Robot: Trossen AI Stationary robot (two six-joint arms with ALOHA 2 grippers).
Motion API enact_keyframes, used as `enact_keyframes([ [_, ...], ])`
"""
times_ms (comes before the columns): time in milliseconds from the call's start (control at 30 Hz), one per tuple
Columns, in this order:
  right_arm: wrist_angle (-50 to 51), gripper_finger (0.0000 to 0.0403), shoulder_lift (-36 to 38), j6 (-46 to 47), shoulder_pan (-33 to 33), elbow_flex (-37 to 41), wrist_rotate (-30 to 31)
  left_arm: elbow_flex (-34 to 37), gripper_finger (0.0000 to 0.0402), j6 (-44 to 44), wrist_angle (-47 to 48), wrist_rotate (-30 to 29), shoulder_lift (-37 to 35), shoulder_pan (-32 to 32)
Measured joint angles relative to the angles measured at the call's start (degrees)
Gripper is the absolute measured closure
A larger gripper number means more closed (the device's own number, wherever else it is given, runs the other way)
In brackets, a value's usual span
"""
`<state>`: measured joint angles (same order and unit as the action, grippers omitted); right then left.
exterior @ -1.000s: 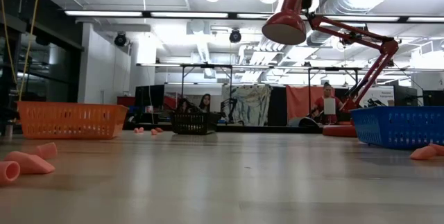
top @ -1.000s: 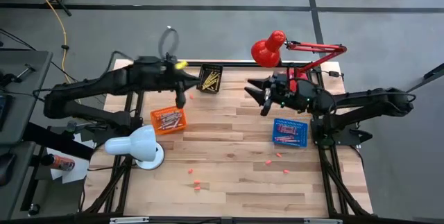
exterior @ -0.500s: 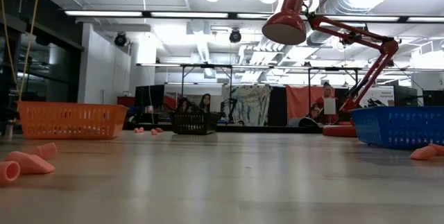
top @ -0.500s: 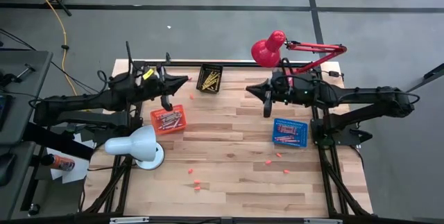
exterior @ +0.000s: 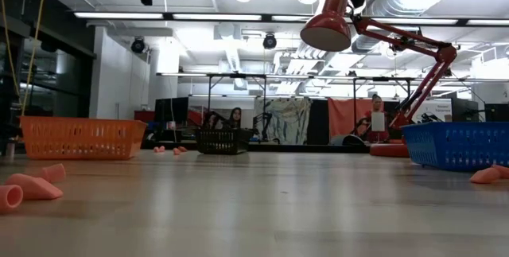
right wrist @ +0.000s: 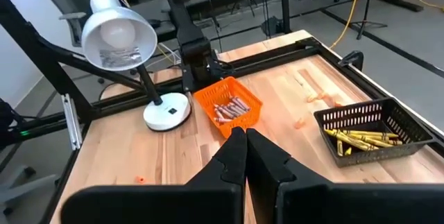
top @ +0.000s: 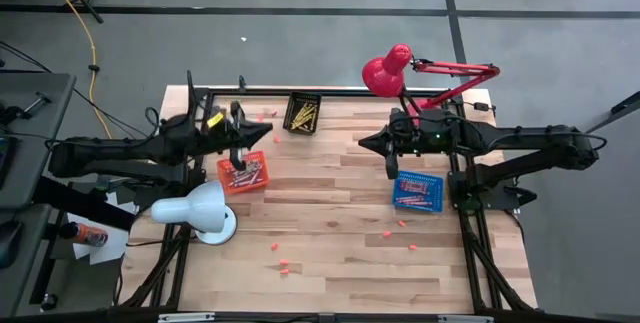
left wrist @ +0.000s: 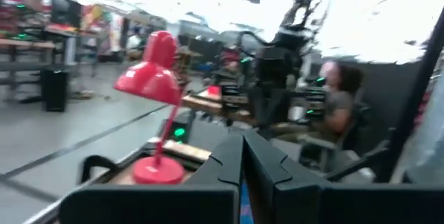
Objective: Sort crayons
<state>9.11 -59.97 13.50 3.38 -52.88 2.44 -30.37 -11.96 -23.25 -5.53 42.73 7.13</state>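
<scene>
The crayons lie sorted in three baskets. Yellow ones (right wrist: 361,139) fill the black basket (top: 288,113) at the far edge. Greyish and reddish ones (right wrist: 227,108) lie in the orange basket (top: 220,175) on the left. Red ones (top: 415,193) lie in the blue basket (top: 397,191) on the right. My left gripper (top: 265,138) hangs shut in the air over the orange basket's far side, pointing roughly level toward the right. My right gripper (top: 362,143) hangs shut above the table, left of the blue basket, pointing toward the left. Neither holds anything.
A white desk lamp (top: 195,208) stands near the left edge, in front of the orange basket. A red desk lamp (top: 385,71) reaches over the far right corner. Small pink crumbs (top: 282,263) are scattered on the near half of the wooden table, and a few lie by the far edge (right wrist: 305,99).
My left arm has drawn back toward the table's left edge, its gripper tipping up to about level. My right gripper has shut with nothing in it and tipped up from a downward slant to nearly level, staying in place.
</scene>
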Motion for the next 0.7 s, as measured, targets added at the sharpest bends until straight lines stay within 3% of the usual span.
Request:
enact_keyframes([
  [200,1.0,0.0402,2.1,0.5,0.1,0.0,0.0,9.7,0.0401,1.6,-11.4,-8.0,-4.3,-8.2],
  [400,1.0,0.0402,3.1,0.4,0.1,0.0,0.0,14.7,0.0401,7.0,-12.1,-12.3,-12.3,-13.8],
  [533,1.0,0.0403,3.1,1.1,0.1,0.0,0.0,16.5,0.0401,9.0,-7.8,-12.4,-19.2,-14.8],
  [700,1.9,0.0403,3.1,3.0,0.1,0.0,0.3,16.6,0.0401,8.2,4.5,-12.3,-27.9,-14.8],
])
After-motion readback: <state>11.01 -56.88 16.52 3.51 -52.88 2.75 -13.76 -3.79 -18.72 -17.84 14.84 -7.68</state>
